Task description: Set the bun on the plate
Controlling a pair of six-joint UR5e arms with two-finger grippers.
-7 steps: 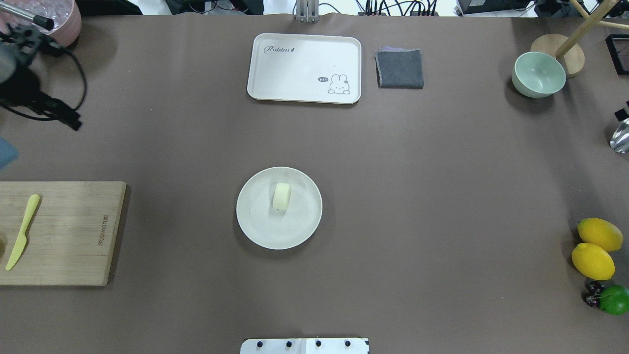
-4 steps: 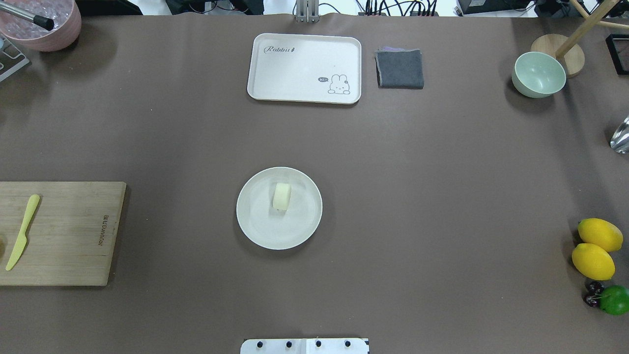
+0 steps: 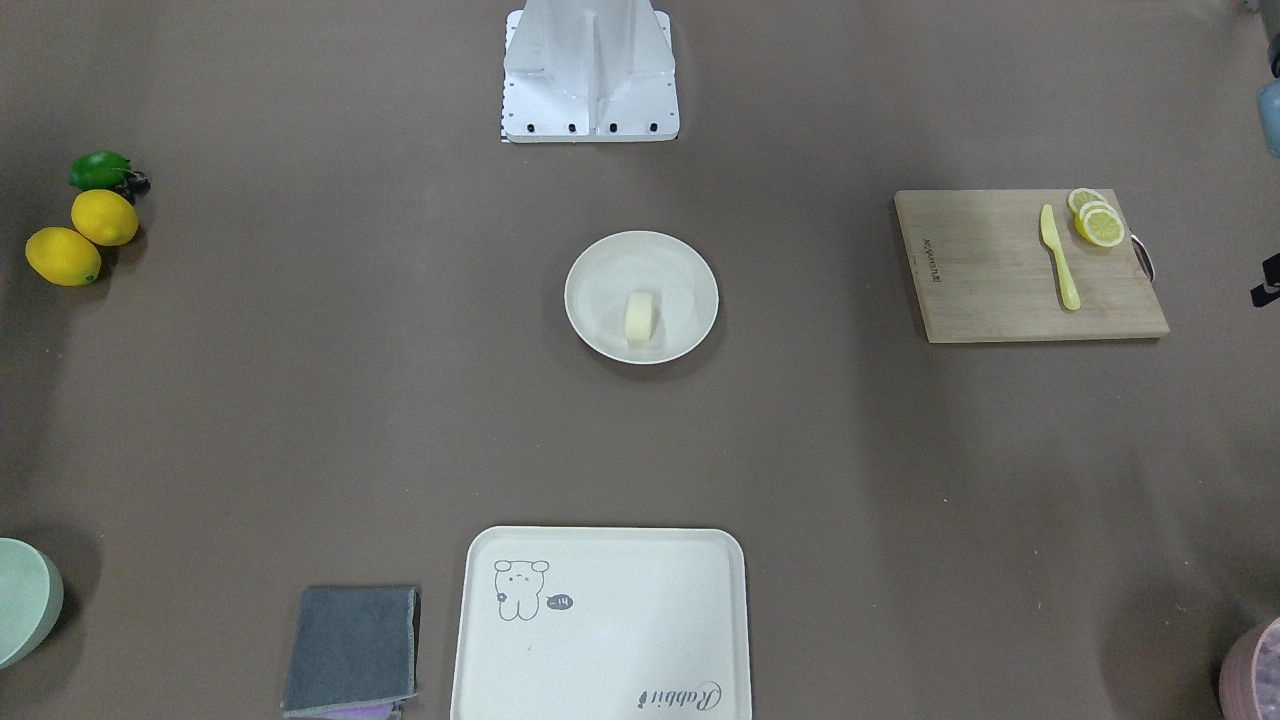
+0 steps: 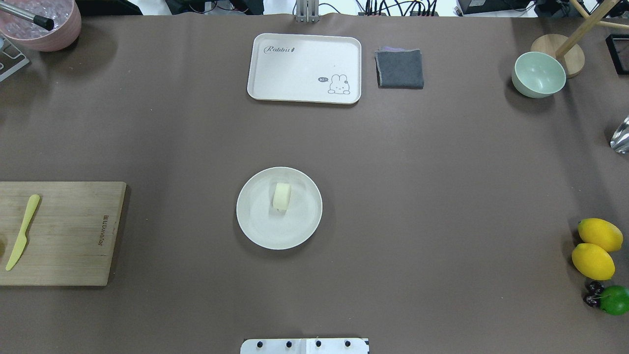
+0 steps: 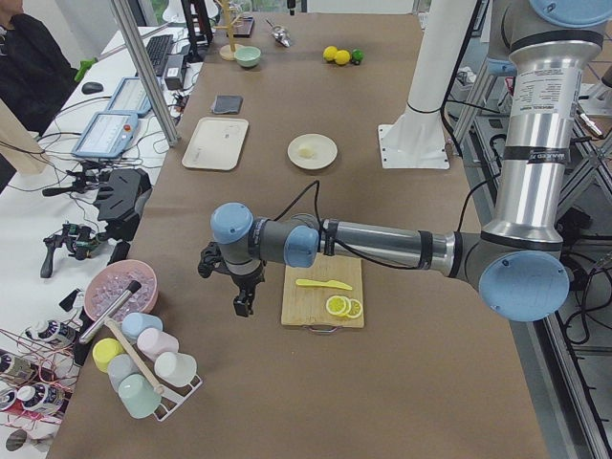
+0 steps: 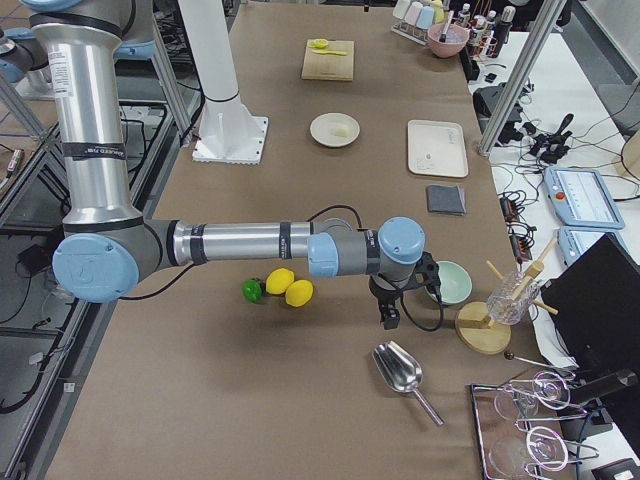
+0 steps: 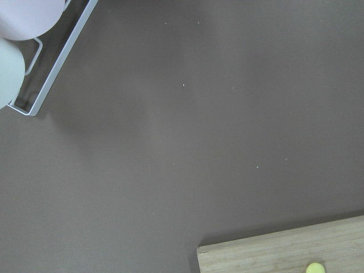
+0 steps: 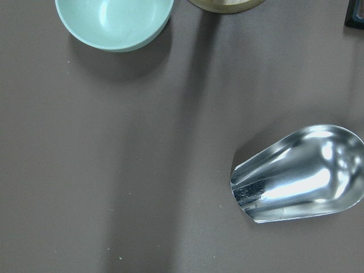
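Note:
The pale bun (image 4: 281, 196) lies on its side on the round cream plate (image 4: 255, 231) at the table's middle, just off the plate's centre. The front-facing view has the same bun (image 3: 640, 316) on the plate (image 3: 600, 270). Nothing touches either one. My left gripper (image 5: 242, 307) shows in the exterior left view and at the front-facing view's right edge, hanging over bare table beside the cutting board, far from the plate. My right gripper (image 6: 388, 319) shows only in the exterior right view, near the green bowl. I cannot tell whether either gripper is open or shut.
At the back lie a rabbit tray (image 4: 304, 68) and a grey cloth (image 4: 400, 69). A cutting board (image 4: 64, 233) with a yellow knife (image 4: 21, 232) is at left. The green bowl (image 4: 538, 74), a metal scoop (image 8: 301, 176), lemons (image 4: 592, 260) and a lime (image 4: 614, 299) are at right.
My left gripper has pulled out of the overhead view's top left corner. A dark part of my right arm has left that view's right edge. The bun and plate have not moved.

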